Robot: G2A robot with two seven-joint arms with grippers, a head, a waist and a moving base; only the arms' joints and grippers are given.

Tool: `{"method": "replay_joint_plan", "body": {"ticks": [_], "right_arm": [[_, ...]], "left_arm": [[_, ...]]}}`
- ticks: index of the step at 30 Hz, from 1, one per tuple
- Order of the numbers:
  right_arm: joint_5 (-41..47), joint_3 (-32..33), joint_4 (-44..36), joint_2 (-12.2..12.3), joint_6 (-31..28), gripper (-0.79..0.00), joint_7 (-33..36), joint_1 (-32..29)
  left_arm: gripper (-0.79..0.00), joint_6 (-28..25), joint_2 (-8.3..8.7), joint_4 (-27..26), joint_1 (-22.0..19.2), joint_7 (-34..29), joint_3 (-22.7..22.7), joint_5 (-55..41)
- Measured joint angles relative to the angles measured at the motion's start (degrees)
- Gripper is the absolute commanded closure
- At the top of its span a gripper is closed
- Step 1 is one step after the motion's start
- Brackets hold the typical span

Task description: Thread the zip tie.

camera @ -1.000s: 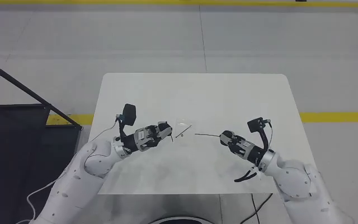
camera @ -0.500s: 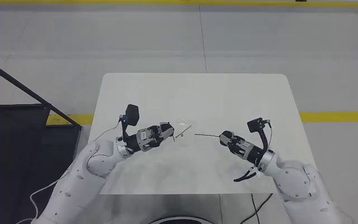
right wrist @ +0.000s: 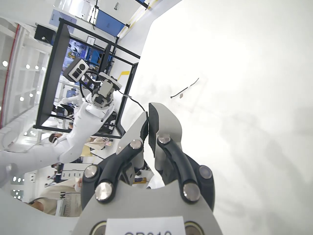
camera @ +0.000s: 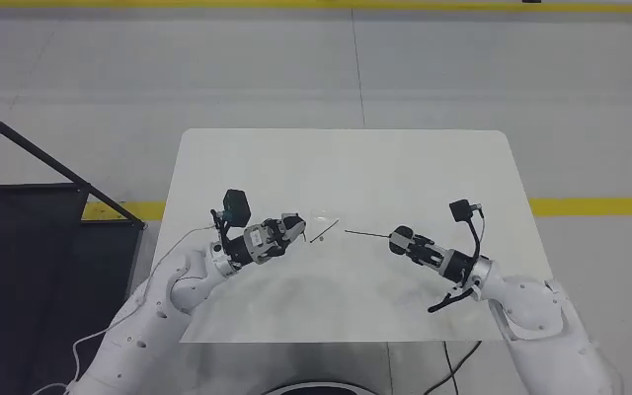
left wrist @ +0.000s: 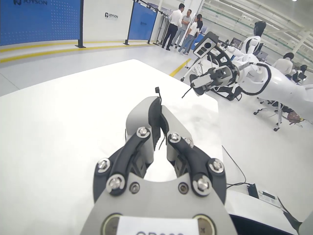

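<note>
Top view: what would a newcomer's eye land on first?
The left end effector and right end effector face each other over the white table, apart. The left is shut on a tie, head poking out; the right is shut on a black strand aimed at it. A loose tie lies on the table between them.

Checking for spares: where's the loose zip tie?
Top view: the loose zip tie lies on the table between left gripper and right gripper, nearer the left.
</note>
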Motion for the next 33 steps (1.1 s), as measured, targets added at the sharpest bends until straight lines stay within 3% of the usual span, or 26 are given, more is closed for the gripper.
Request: {"method": "replay_joint_plan", "body": {"ticks": [8, 22, 29, 33], "right_arm": [[3.6, -3.6, 1.3, -0.5, 2.3, 0.0, 2.2, 3.9], [3.2, -4.3, 1.2, -0.5, 2.5, 0.0, 1.9, 4.8], [-2.0, -6.5, -5.1, -1.0, 14.7, 0.0, -7.3, 3.7], [-2.6, -7.6, -7.0, -1.3, 17.0, 0.0, -10.5, 3.1]], "left_arm": [[0.0, 4.4, -1.25, 0.3, -0.5, 5.1, 3.1, 5.5], [0.0, 4.9, -1.35, 0.4, -0.6, 5.3, 3.2, 5.3], [0.0, 11.3, -1.79, -2.4, 0.7, 6.5, 3.2, 9.2], [0.0, 14.4, -2.03, -3.1, 1.3, 7.7, 3.3, 12.0]]}}
